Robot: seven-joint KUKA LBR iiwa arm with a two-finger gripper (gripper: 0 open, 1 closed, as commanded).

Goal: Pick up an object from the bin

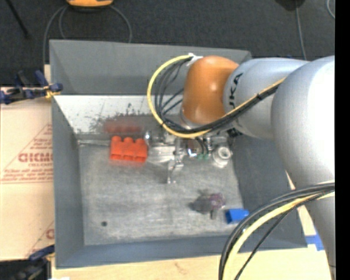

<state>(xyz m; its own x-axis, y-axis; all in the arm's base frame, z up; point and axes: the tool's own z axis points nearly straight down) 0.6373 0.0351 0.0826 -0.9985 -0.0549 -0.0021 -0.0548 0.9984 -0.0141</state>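
The gripper (172,169) hangs low, maybe to grab. An orange plastic three-bump block (128,149) lies just beside it. Open or shut? Cannot tell.

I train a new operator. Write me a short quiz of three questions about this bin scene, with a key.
1. True or false: in the view, the orange block lies left of the hand.
2. Which lies nearest the bin's lower right corner in the view? A) blue block B) orange block C) purple-grey thing
3. Fill in: the arm's wrist cover is coloured ___.
Key: 1 true; 2 A; 3 orange.
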